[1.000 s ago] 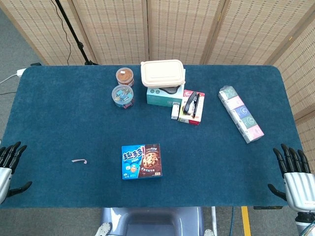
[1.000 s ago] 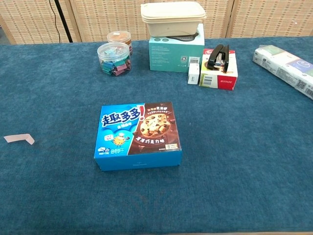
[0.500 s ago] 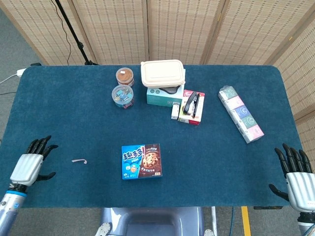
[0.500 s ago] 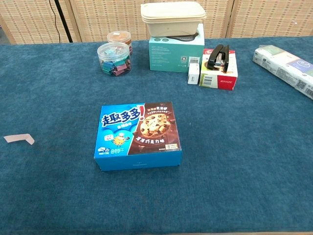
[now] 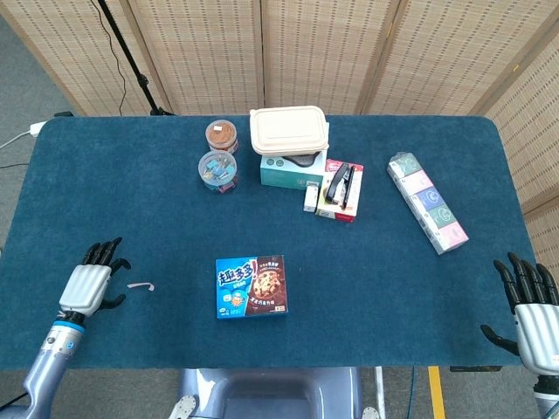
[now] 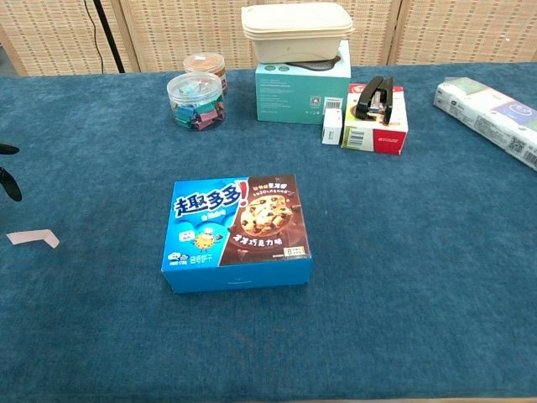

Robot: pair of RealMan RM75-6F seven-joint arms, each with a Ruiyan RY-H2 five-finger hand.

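Left hand [image 5: 90,281] is over the worktop [image 5: 140,201] near its left front, fingers spread, holding nothing. Only a couple of its dark fingertips [image 6: 8,183] show at the left edge of the chest view. Nearest thing to it: a small pink paper scrap [image 5: 140,285], lying flat just beside the hand on its inner side, not touching. In the chest view the scrap [image 6: 32,238] sits below the fingertips, apart from them.

Right hand [image 5: 531,307] is at the right front corner, partly off the worktop edge, fingers apart, empty. Not visible in the chest view. Nothing close to it; the long pack of tissues [image 5: 427,202] lies diagonally well up the worktop from it.

Blue cookie box [image 5: 251,286] lies flat at centre front, between the two hands, well apart from both.

Back cluster: jar of binder clips [image 5: 218,171] with a brown-lidded jar [image 5: 222,136] behind it, a beige lunch container [image 5: 288,131] stacked on a teal box [image 5: 281,169], a black stapler [image 5: 341,184] resting on a red-and-white box [image 5: 340,206], and a small white box [image 5: 311,198] just beside that.
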